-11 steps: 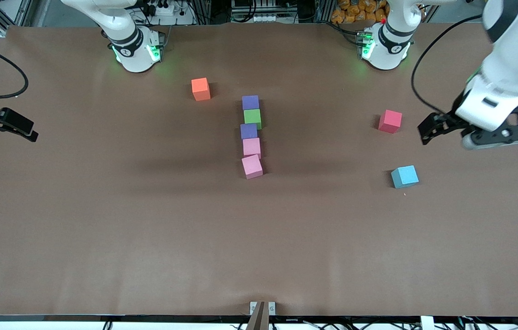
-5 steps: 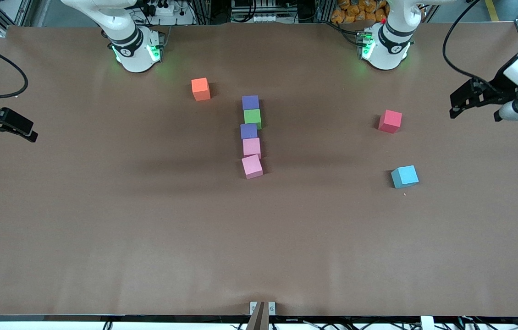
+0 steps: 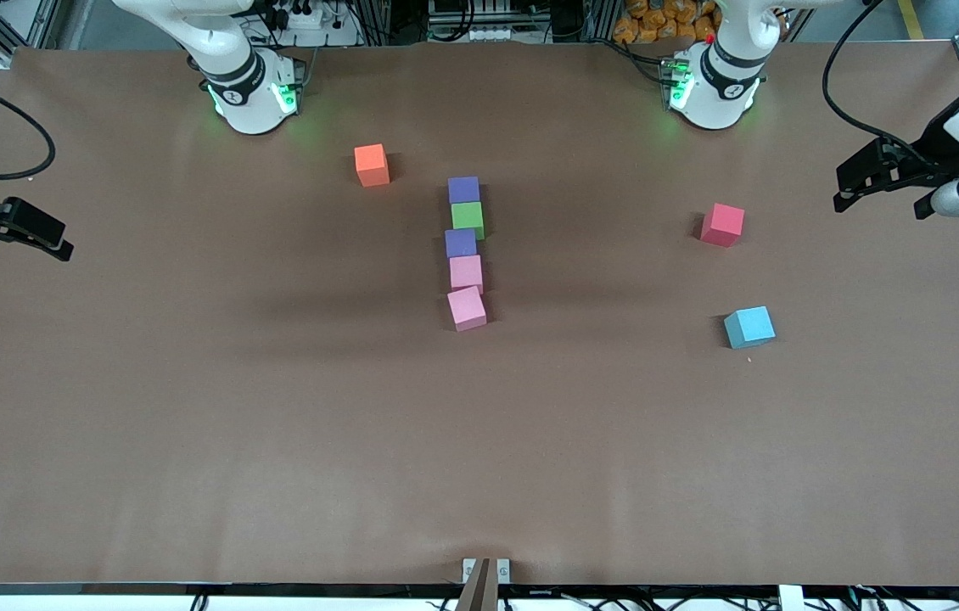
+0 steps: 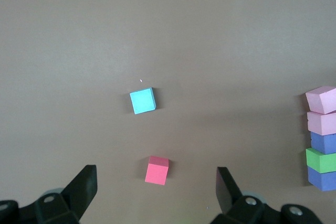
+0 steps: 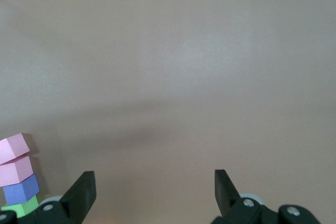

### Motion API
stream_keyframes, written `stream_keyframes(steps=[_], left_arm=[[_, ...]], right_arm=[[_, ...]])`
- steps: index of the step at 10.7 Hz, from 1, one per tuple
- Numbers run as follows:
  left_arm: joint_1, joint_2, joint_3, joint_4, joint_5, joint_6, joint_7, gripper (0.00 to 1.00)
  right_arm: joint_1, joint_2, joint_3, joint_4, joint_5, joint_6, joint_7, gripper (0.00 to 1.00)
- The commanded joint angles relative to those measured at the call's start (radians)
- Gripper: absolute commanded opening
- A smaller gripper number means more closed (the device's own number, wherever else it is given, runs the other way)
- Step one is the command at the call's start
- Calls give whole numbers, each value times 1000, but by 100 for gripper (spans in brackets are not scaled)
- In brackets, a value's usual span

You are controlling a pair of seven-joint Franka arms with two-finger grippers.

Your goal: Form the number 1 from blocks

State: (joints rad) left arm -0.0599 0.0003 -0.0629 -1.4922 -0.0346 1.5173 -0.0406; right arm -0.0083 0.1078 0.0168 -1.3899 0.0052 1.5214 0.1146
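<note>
While both grippers (image 3: 857, 182) (image 3: 51, 242) hang open, blocks (image 3: 465, 255) form a column

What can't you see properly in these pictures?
- Right wrist view: the green block is cut off by the picture's edge, and the purple block farthest from the front camera is out of frame.
- Front view: the left pincer and right pincer show side-on, gaps unclear.

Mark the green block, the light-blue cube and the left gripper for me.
green block (image 3: 468, 218), front view, on its top face.
light-blue cube (image 3: 749, 326), front view, on its top face.
left gripper (image 4: 156, 188), left wrist view, midway between its open fingers.
</note>
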Motion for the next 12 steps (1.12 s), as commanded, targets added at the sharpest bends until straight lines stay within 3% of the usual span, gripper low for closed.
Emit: stream_keyframes(steps=[1,12], left_arm=[[12,-3,-14,17,-7,-29,13,100],[12,-3,-32,18,35,-32,10,100]], right_arm=[[-9,-2,-1,15,4,-17,-7,100],[-5,-2,2,15,2,-15,0,100]])
